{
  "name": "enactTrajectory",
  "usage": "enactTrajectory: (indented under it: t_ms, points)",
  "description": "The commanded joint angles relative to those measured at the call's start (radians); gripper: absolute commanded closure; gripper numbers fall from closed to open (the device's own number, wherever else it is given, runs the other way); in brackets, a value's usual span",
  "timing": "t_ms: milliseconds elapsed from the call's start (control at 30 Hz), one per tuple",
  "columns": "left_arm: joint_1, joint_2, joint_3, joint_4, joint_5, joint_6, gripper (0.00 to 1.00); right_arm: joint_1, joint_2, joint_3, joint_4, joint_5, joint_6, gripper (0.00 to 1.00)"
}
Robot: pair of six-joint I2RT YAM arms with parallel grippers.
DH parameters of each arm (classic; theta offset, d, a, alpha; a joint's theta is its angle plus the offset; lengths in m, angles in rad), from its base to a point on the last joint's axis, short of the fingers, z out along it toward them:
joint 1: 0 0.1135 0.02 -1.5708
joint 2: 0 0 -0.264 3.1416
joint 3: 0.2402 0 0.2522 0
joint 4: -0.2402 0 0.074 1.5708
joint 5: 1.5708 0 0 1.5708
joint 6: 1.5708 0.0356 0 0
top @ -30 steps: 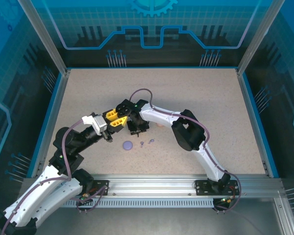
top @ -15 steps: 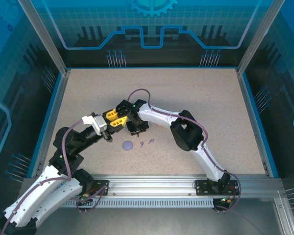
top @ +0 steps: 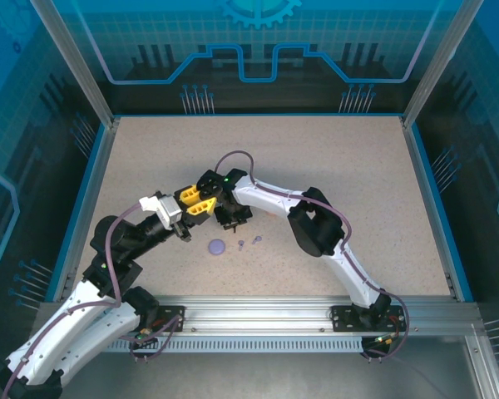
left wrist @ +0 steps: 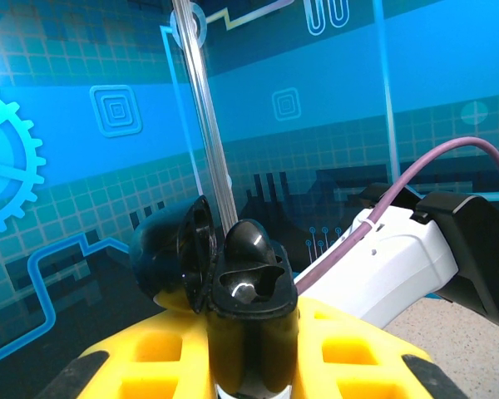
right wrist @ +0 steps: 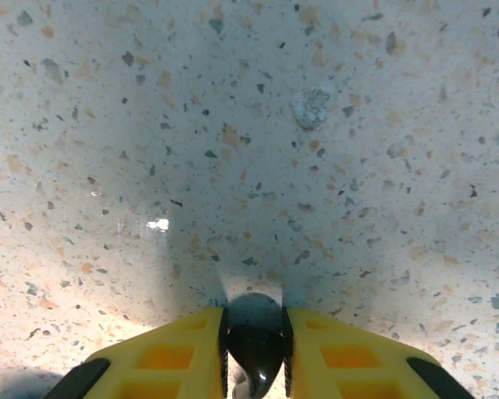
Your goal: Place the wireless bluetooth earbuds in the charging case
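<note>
Left hand (left wrist: 251,328) is clamped on an open black charging case (left wrist: 248,287). Right hand (right wrist: 255,320), fingers closed, pinches a black earbud (right wrist: 254,353) low over the speckled worktop (right wrist: 333,183). 2 lavender earbuds (top: 256,238) lie near a round lavender case (top: 218,246)

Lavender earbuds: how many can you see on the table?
2: one lavender earbud just right of the lavender case, the second lavender earbud farther right. Others may hide under the arms.
</note>
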Motion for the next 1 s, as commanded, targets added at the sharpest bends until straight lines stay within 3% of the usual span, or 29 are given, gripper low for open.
enactTrajectory:
  t_ms: [0, 333, 600, 967]
  points:
    - [-0.005, -0.017, 0.034, -0.009, -0.004, 0.016, 1.0, 0.018, -0.039, -0.061, 0.026, -0.017, -0.014, 0.77]
    - [-0.004, -0.015, 0.012, -0.02, -0.013, -0.02, 1.0, -0.021, -0.284, -0.226, 0.145, 0.017, -0.049, 0.77]
    - [-0.005, 0.008, -0.016, -0.009, -0.022, -0.072, 1.0, -0.065, -0.631, -0.482, 0.327, 0.101, -0.102, 0.77]
    - [-0.006, 0.156, -0.029, 0.106, 0.007, -0.147, 1.0, -0.111, -1.019, -0.588, 0.479, 0.068, -0.295, 0.76]
